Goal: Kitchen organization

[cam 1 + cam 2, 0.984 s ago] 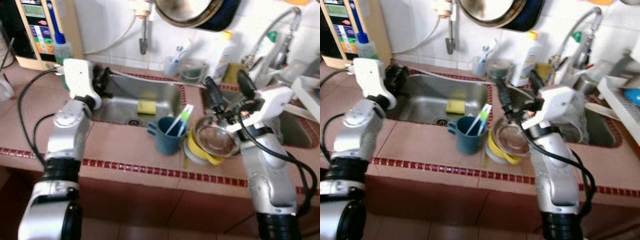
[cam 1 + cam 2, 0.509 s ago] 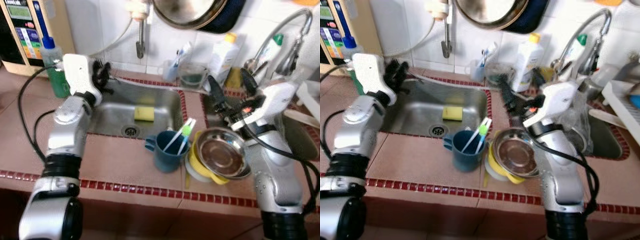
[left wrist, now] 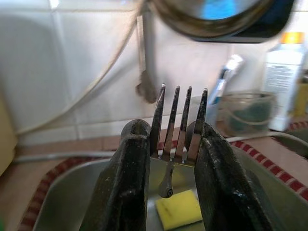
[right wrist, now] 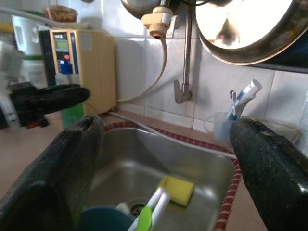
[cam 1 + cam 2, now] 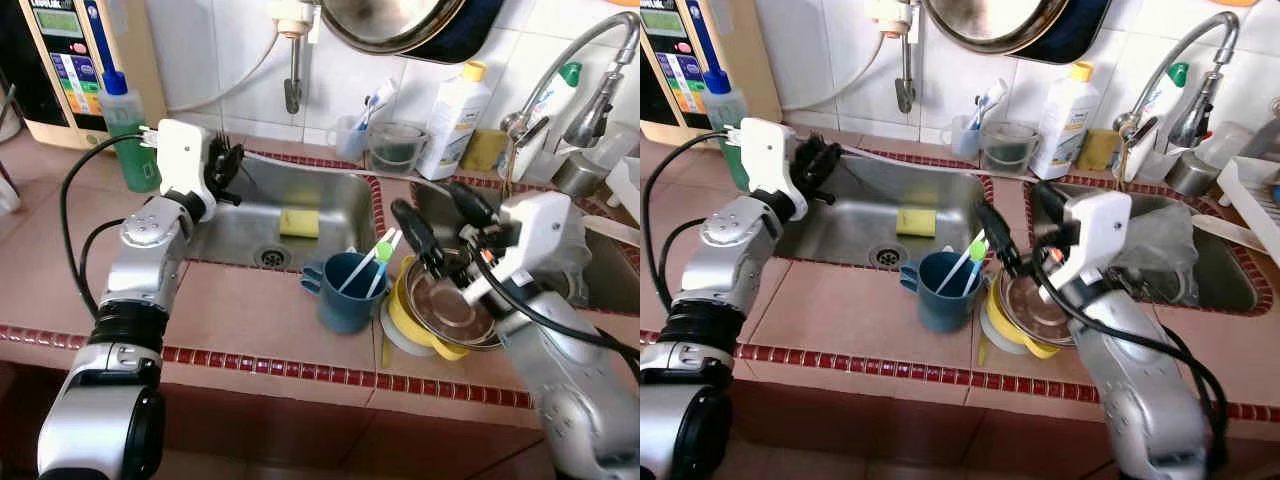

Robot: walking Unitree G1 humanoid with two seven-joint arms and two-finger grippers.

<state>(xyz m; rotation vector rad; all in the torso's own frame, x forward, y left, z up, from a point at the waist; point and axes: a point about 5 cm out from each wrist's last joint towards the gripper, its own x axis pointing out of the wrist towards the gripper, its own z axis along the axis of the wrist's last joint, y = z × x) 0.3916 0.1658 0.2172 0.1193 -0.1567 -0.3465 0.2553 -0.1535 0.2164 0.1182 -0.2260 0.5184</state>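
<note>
While left gripper point(image 3: 166, 159) pinches a fork point(image 3: 175, 120), right gripper point(image 5: 435, 225) hovers spread.

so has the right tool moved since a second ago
Yes. The right tool has dropped from the sink divider toward the steel bowl and blue cup, fingers open.

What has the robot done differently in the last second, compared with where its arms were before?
The right gripper, fingers open, has come down and toward the blue cup; it was above the steel bowl near the right sink and now hangs over the bowl's far-left rim. The left gripper stays shut on the fork over the left sink. Cup, bowl and yellow sponge lie as before.
</note>
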